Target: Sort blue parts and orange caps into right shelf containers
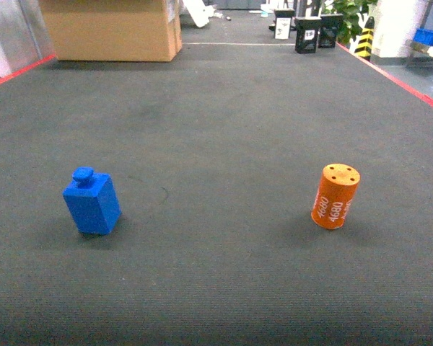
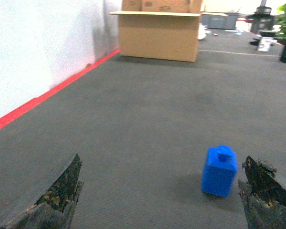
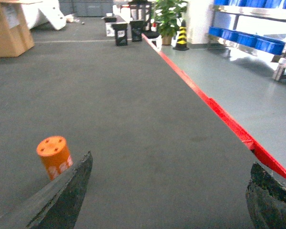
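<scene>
Dark grey ribbed mat (image 1: 224, 130) edged by red tape (image 3: 219, 112), blue part (image 1: 92, 202) and orange cap (image 1: 335, 196) stood well apart, cardboard box (image 1: 112, 29) behind, left claw (image 2: 162, 195) and right claw (image 3: 169, 195) both spread wide, nothing held.

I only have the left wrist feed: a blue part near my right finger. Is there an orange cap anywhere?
Observer: Yes, one orange cap stands upright on the mat, right of the blue part in the head view.
Operator: Is the right gripper on it?
Observer: No. The right gripper is open; the cap sits just outside its left finger.
Operator: Any containers visible?
Observer: Blue containers on a shelf beyond the red line, far right.
</scene>
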